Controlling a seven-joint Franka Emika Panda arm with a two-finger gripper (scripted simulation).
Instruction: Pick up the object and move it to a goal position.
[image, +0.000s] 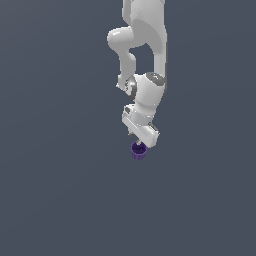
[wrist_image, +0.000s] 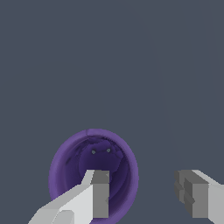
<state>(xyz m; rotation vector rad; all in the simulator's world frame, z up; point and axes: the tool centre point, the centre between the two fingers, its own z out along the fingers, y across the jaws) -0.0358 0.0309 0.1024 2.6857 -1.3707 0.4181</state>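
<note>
The object, a small purple cup (image: 138, 152), stands upright on the grey floor directly under the white hand. In the wrist view the cup (wrist_image: 70, 153) shows its open mouth and dark inside. My gripper (image: 139, 145) hangs just above its rim and is open. In the wrist view, one finger (wrist_image: 99, 194) of the gripper (wrist_image: 144, 192) lies over the cup's opening and the other finger (wrist_image: 194, 192) is outside the cup, with one side of the rim between them. Nothing is gripped. I cannot tell whether the inner finger touches the wall.
A plain dark grey surface (image: 60, 190) stretches all round the cup. The white arm (image: 145, 40) comes down from the top of the exterior view. No goal marker shows.
</note>
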